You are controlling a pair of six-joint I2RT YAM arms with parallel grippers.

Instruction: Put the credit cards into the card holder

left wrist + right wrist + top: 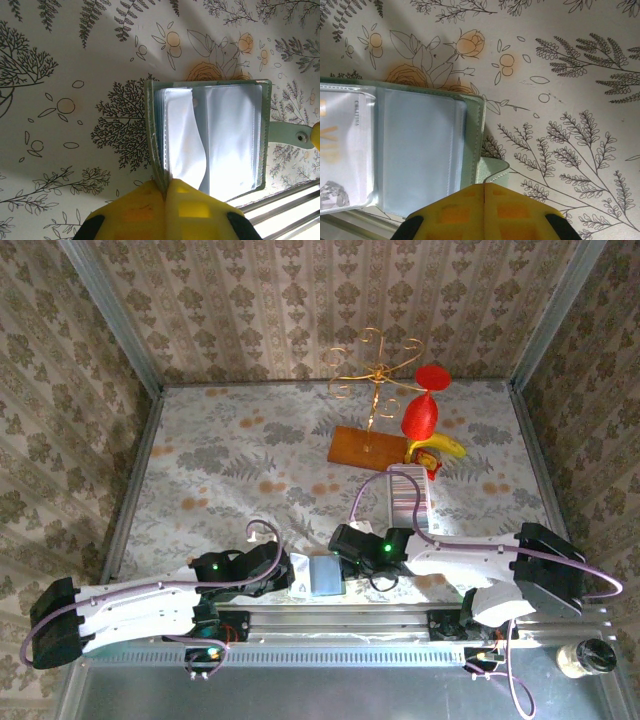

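- Your left gripper (166, 187), lower centre, is clenched on the edge of the card holder (235, 135); your right gripper (485, 187) is clenched beside its tab (496, 172).
- One credit card (340, 145) is sleeved at the frame's left; the neighbouring pocket (420, 150) looks empty, so filling seems unfinished.

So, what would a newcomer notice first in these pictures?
First, the open card holder at the near edge of the table, with the left tool pinching one end and the right tool shut at the other. Then, far back on the right, the bright red ornament by a gold wire stand on a wooden board.
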